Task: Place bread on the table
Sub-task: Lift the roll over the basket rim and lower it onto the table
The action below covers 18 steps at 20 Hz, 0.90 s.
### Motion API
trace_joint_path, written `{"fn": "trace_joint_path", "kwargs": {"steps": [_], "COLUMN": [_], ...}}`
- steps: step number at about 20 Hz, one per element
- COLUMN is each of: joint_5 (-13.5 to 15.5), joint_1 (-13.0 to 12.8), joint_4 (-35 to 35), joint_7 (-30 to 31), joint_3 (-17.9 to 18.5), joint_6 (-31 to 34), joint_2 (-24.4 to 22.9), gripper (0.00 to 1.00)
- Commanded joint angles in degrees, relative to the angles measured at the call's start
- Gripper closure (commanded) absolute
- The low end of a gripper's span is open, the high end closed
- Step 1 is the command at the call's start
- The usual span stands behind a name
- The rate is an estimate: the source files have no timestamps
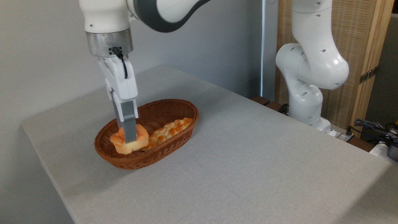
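Looking down my feed, I see the gripper (130, 137) lifting the bun above the brown wicker basket (174, 107), jaws narrowed on the bread (129, 145); I see only the near grey finger pressed against the bun. The bread hangs above the basket's left end, clear of the braided loaf (169, 129), whose long axis runs up-right along the oval. The basket's woven wall rings the loaf. The bun looks squat, glossy orange, with no clear long axis. Grey fabric-textured table (248, 155) surrounds the basket.
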<state>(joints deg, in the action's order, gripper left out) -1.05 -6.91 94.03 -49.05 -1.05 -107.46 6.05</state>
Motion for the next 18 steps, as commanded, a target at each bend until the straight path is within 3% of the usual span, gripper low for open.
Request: {"fn": "trace_joint_path", "kwargs": {"steps": [1,3,7,9,18], "joint_5": [-4.5,-5.5,-5.5,-5.7,-5.7], "joint_1": [-0.4,-0.4,-0.3,-0.4,-0.4], "joint_4": [0.6,0.8,2.3,2.9,3.3], "joint_7": [-2.5,-2.5,-2.5,-2.5,-2.5], "joint_3": [2.4,3.5,3.5,3.4,2.6], "joint_6": [1.4,1.4,0.8,0.8,0.0], "joint_2": [0.3,1.9,4.1,4.1,5.3], "gripper": [0.32,0.32,0.08,0.02,0.0]}}
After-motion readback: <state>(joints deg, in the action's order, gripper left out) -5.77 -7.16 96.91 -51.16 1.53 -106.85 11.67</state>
